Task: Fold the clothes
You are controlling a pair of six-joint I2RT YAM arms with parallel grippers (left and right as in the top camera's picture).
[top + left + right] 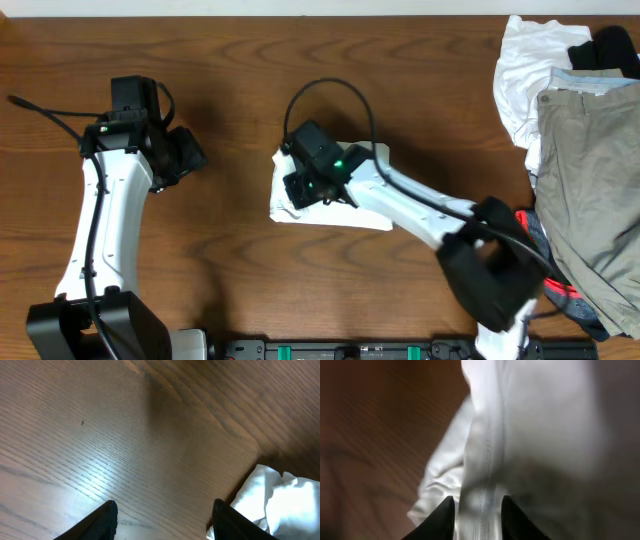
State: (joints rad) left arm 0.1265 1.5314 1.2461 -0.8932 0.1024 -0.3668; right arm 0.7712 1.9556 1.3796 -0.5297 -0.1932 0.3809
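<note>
Wooden table [230, 60], centre: right gripper [479, 515] is part open over a seam ridge of the white garment [530, 435] lying there; left gripper [162, 525] is held wide, empty. The fold could be dragged open if only one layer is caught.

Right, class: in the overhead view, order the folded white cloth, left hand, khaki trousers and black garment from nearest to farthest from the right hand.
1. folded white cloth, in the centre, directly under the right hand
2. left hand, off to the left
3. khaki trousers, right edge
4. black garment, far right corner
</note>
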